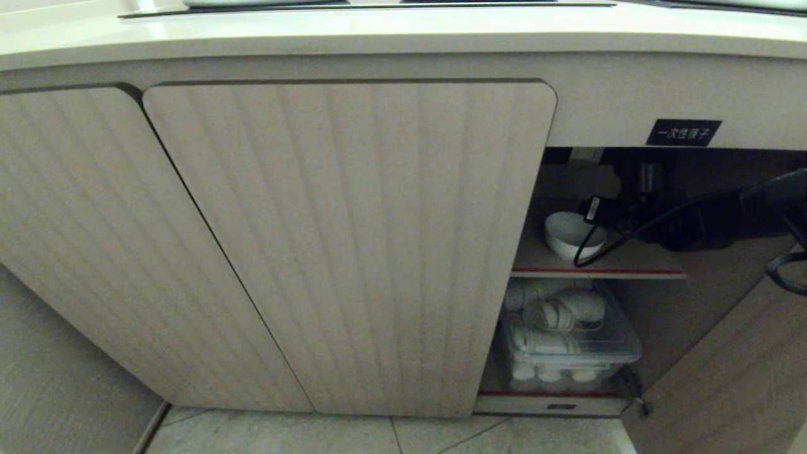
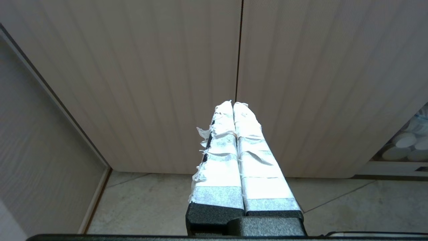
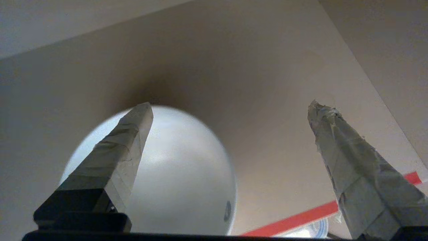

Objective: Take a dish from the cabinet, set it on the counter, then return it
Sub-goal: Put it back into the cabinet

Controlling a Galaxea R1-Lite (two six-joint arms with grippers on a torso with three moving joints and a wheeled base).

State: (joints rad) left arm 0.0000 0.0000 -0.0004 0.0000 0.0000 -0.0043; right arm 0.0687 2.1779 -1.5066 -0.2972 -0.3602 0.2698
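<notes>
Inside, one dish (image 3: 180, 174) on the cabinet (image 1: 353, 239) shelf — right hand (image 3: 230, 110) spread wide, left hand (image 2: 233, 104) closed, empty.

Black right arm (image 1: 712, 221), looped black cable (image 1: 621, 243), white-taped jaws

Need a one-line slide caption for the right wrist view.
Open right hand inside the ribbed beige cabinet, taped fingers spread above the small white round ceramic bowl on the red-edged shelf.

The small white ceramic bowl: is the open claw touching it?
Cannot tell. In the right wrist view one taped finger overlaps the small white ceramic bowl; no view shows contact or gap.
</notes>
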